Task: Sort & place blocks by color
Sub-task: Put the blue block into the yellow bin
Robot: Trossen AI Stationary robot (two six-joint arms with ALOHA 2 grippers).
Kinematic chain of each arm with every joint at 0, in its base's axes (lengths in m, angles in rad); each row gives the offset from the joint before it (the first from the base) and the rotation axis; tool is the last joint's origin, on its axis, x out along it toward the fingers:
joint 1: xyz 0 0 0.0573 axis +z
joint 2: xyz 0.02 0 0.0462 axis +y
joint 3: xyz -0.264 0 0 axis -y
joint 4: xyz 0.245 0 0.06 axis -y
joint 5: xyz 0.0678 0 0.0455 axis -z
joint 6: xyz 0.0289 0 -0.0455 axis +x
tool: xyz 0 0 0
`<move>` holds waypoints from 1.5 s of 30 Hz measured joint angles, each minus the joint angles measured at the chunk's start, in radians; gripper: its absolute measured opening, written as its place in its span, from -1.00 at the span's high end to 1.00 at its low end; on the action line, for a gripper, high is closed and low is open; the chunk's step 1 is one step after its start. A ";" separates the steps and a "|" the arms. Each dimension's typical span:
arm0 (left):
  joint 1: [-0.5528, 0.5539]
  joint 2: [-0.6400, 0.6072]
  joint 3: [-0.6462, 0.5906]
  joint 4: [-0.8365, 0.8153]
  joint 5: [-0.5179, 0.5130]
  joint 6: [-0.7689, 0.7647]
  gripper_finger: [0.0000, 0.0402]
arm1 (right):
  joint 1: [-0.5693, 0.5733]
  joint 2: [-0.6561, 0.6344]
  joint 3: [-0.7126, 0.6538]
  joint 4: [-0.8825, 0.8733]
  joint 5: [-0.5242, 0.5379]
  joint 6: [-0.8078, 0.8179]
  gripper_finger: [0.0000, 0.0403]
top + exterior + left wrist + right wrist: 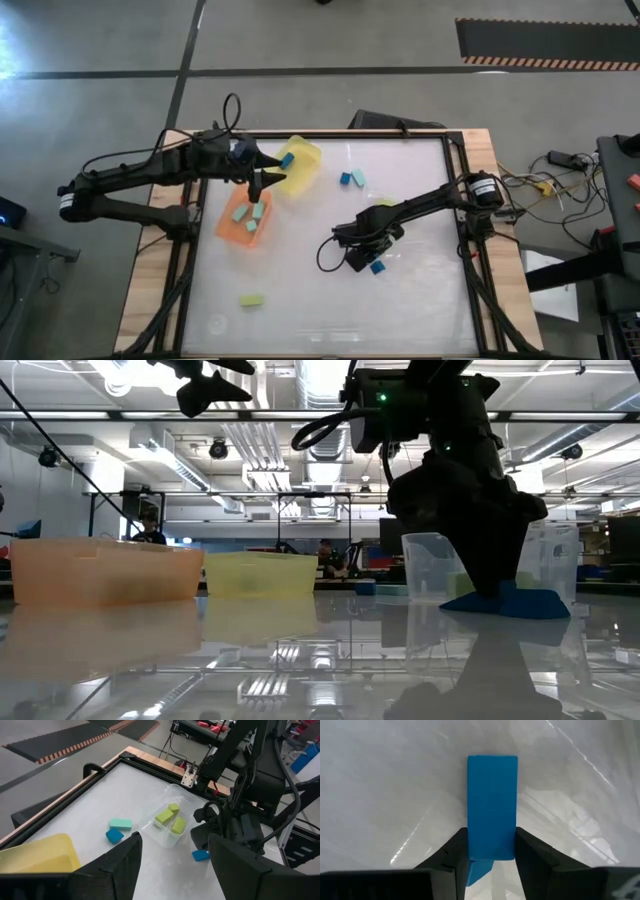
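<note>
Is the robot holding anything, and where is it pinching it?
The right end effector pinches a blue block by its long sides near one end. The left end effector is open, holding nothing.

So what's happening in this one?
Two arms are sorting small blocks into bins by color. The right hand is down at the table with its fingers on either side of a blue block near the table's middle. The left hand hangs open above the orange bin, which holds teal blocks. The yellow bin has a blue block in it, and the clear dish holds green ones. One green block and a blue and teal pair lie loose.
</note>
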 joint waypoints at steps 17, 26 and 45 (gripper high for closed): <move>0.000 0.001 0.008 0.053 0.010 -0.024 -0.05 | -0.027 -0.237 0.110 0.014 -0.002 -0.085 0.41; -0.001 0.001 0.010 0.278 0.081 -0.092 -0.05 | -0.081 -0.448 0.111 0.189 0.107 -0.124 0.42; -0.007 0.020 0.011 0.520 0.173 -0.249 -0.05 | -0.119 -0.573 0.103 0.686 0.162 -0.475 0.41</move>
